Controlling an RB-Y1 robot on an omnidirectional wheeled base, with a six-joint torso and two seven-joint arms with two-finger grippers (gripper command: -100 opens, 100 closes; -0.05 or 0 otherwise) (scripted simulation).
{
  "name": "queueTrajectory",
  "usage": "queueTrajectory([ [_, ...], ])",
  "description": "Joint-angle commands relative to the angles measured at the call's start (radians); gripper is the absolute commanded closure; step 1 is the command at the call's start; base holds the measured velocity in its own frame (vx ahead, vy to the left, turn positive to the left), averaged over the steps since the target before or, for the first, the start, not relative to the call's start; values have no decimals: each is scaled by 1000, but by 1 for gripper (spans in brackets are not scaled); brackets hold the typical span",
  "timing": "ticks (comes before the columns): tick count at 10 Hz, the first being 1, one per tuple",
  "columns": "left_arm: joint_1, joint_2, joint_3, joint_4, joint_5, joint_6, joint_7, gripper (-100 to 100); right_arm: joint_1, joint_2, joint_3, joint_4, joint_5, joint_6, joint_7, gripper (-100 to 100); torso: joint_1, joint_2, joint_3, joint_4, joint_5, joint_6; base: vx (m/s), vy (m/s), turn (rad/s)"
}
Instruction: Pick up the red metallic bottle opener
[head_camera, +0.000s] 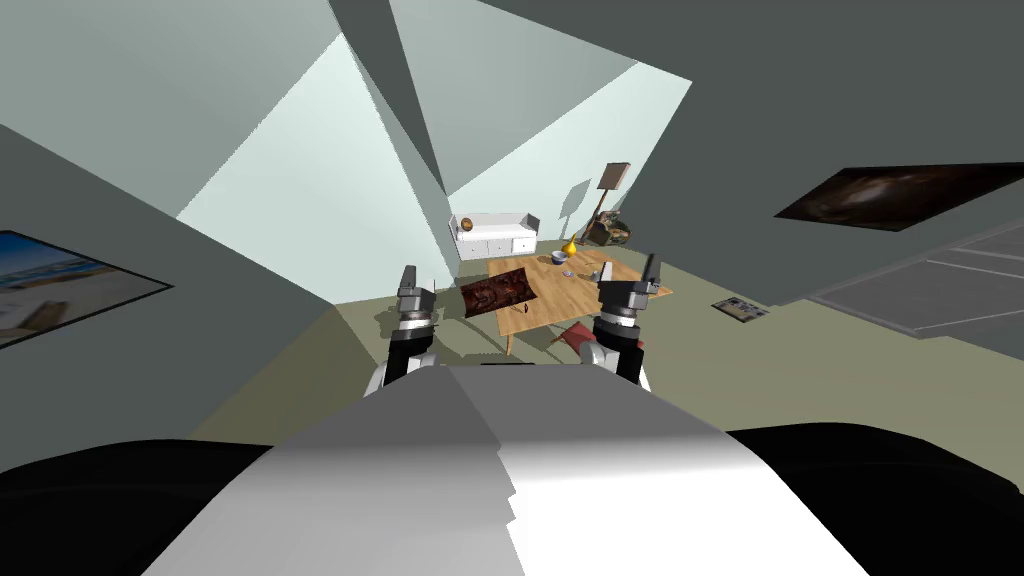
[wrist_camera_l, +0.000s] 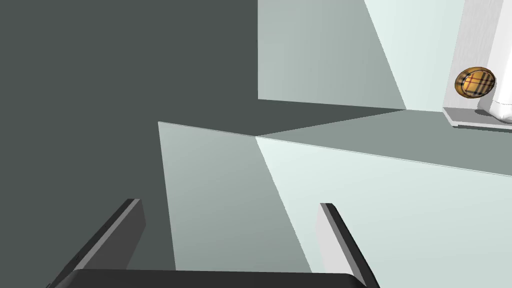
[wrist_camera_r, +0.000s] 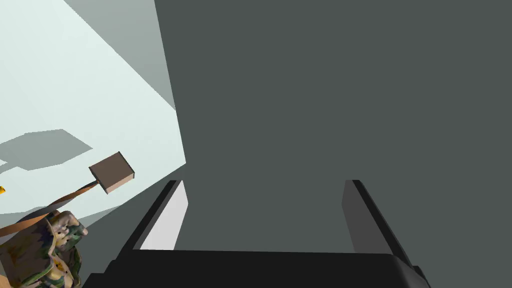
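Left gripper: up in the air on the near side of the low wooden table, off its left corner. Its two thin fingers stand wide apart, with nothing between them.
Dark red patterned chair back: stands in front of the left end of the table.
Yellow vase and grey bowl: stand close together by the far edge of the table.
Red bottle opener: I cannot pick it out for sure. A red shape sits low at the near edge of the table, just beside the right arm. It may be the opener or something else.
How it will handle: I think it is small, hard, stiff and light. Smooth metal can slip, so squeeze it firmly.
Where to hold: across the middle of its thin handle, one finger on each long side.
Right gripper: up in the air on the near side of the table, off its right corner — fingers wide apart, holding nothing.
Hard to see: the right arm covers the near right corner of the table, and the little things on top are too small to name.
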Motion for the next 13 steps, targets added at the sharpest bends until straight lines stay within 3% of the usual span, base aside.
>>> queueTrajectory([
  [1,0,0,0,0,0,0,0,0,8,-44,18,11,36,-5,16,-100,0,0,0,0,0,0,-33,29,43],
  [10,0,0,0,0,0,0,0,0,69,-283,143,101,281,-40,143,-100,3,3,2,1,1,0,-58,63,54],
  [13,0,0,0,0,0,0,0,0,80,-333,166,121,342,-46,169,-100,3,2,1,1,1,0,-28,45,50],
])
